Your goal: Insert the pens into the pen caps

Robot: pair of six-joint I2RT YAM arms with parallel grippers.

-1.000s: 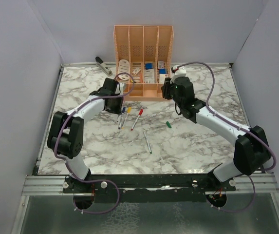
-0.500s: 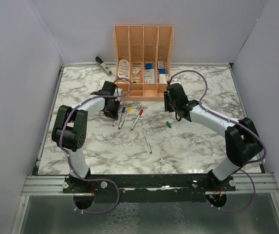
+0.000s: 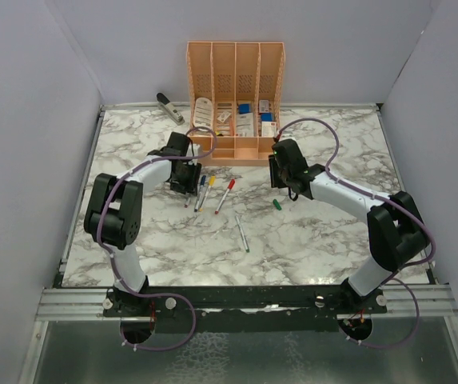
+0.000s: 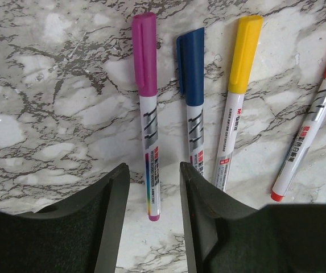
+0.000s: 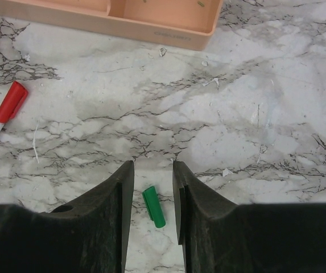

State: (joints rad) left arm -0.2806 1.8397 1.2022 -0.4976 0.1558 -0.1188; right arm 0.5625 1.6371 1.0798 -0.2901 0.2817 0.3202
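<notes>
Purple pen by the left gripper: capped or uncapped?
Capped. The purple pen lies flat with its purple cap seated over one end; the left gripper straddles its other end, jaws open, not touching it.

Four capped pens (image 4: 195,131) lie together; bare pen (image 3: 242,233), green cap (image 5: 153,207) apart.

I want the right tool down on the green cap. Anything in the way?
Nothing visible. The green cap lies alone on the bare marble table, below the open fingers of the right tool. The red-capped pen and the peach organiser sit well clear.
</notes>
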